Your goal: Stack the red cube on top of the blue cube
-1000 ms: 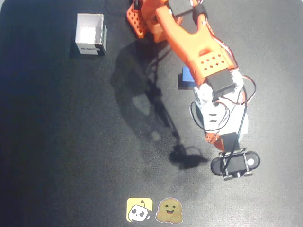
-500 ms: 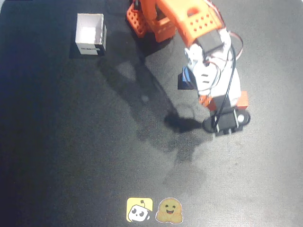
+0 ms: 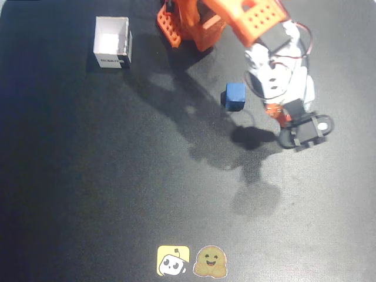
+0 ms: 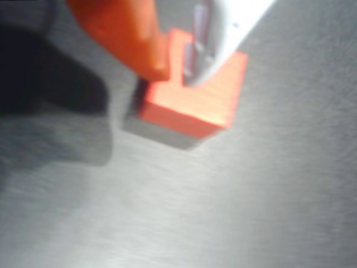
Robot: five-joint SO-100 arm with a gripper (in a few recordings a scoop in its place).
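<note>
1. Overhead view: black table point(image 3: 88, 194); white box point(image 3: 113, 42) near its top-left corner.
2. Gripper point(image 4: 175, 70), right of the blue cube point(image 3: 235, 96), is over the red cube point(image 4: 192, 97) on the table.
3. Blue cube sits toward the top edge, apart.

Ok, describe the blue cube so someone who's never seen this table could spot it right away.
In the overhead view, start at the orange arm base at the top of the black table. Just below it and to the right lies the blue cube. It is small, solid and bright blue, unlike the larger open white box at upper left.
</note>
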